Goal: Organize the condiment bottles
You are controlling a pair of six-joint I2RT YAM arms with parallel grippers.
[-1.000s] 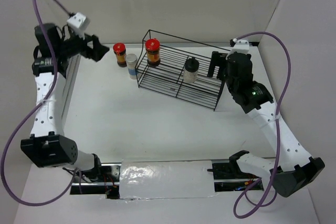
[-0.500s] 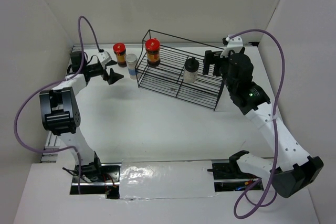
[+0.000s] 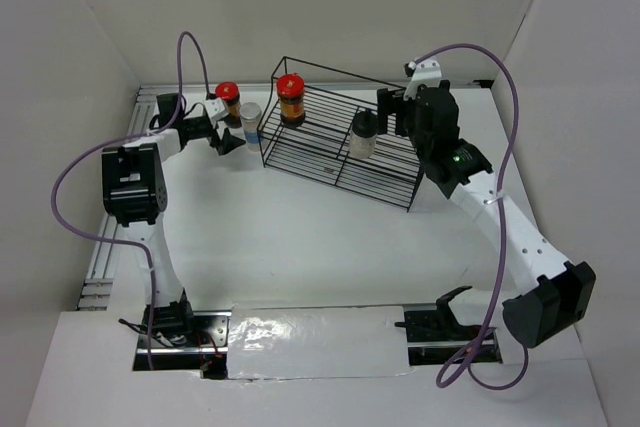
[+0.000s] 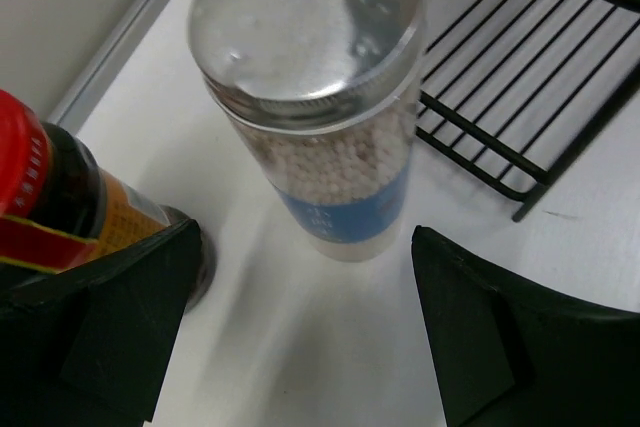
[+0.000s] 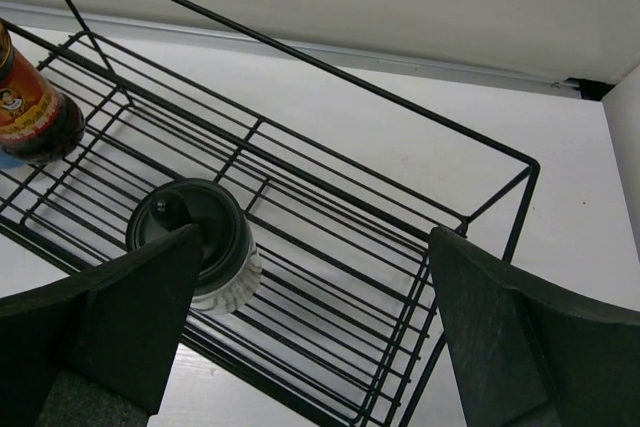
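1. My left gripper (image 3: 224,139) is spread wide and holds nothing. It sits at the far left of the table (image 3: 300,237).
2. The whitish jar (image 4: 310,97) stands upright on the table just ahead of my left fingers (image 4: 100,337), in line with the gap between them. Neither finger touches it. It holds small pale beads, and a blue band runs round its lower part. Any print on the band is too faint to read.
3. A red-capped jar (image 4: 50,207) stands just left of the whitish one, also outside the rack. It has dark contents and an orange and red label. I cannot read any words on it.
4. The black wire rack (image 3: 330,162) stands just right of these two jars.
5. A second red-capped jar (image 3: 291,97) stands upright at the rack's far left end. From my right wrist I see a red label with a small picture on it. The writing is too small to make out.
6. The black-capped clear jar (image 5: 195,237) stands upright near the middle of the rack.
7. My right gripper (image 3: 390,115) is also wide open and empty. It hangs just right of the black-capped jar.
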